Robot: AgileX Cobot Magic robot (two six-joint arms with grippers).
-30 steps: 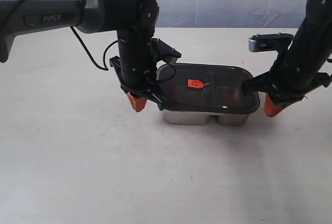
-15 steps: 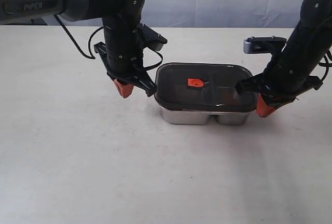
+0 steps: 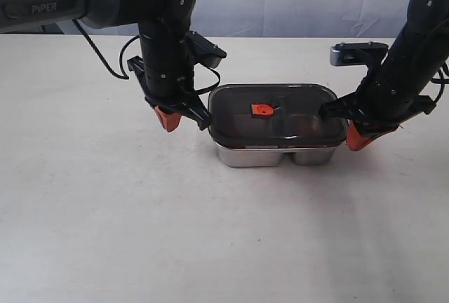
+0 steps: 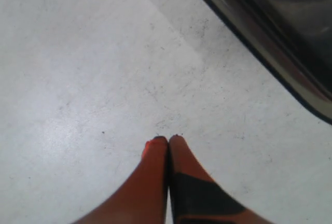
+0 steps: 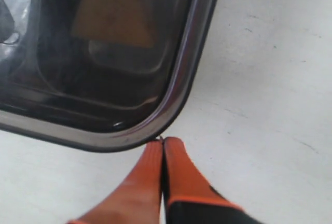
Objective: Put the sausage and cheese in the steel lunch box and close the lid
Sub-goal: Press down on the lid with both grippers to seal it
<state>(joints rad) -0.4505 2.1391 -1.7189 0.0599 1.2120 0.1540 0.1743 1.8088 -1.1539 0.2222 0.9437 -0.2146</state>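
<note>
Smoky, dark and translucent, the lid (image 3: 277, 110) now lies level over the steel lunch box (image 3: 273, 156), whose shiny wall shows below it on the pale desk (image 3: 210, 247). A second ago it sat askew, sagging past the tray's right end. It has since settled square, with the orange valve (image 3: 261, 109) near its middle.

The left hand (image 3: 166, 118), which was up against the lid's left end, has drawn back and hangs just beside the box, its orange fingers pressed together on nothing. The right hand (image 3: 356, 137) is likewise closed and empty. Its tips meet right at the lid's rounded corner, touching it or nearly so.

In the right wrist view a tan wedge that looks like the cheese (image 5: 116, 11) shows through the lid, in the compartment nearest that hand. The sausage cannot be made out through the dark plastic.

By my reading the task is close to done. The lid is on, and at most a press to seat the seal remains, though these views cannot confirm whether it is seated.
</note>
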